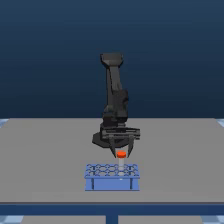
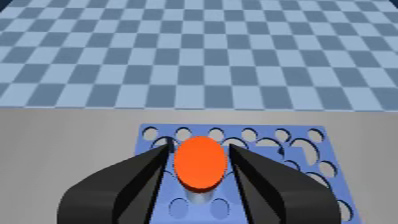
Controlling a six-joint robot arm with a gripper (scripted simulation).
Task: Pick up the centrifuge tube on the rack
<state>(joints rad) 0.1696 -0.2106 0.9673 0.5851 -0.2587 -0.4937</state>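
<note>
Wrist view: open fingers flank the tube's orange cap, so it won't slip.
Tube: standing in the blue rack.
Rack: on the counter.

The gripper hangs just above the rack, fingers close on either side of the centrifuge tube. Only the rack lies below; the grey table around is open.

A flat grey table stands before a plain dark blue backdrop, over a blue-and-grey checkered floor.
</note>
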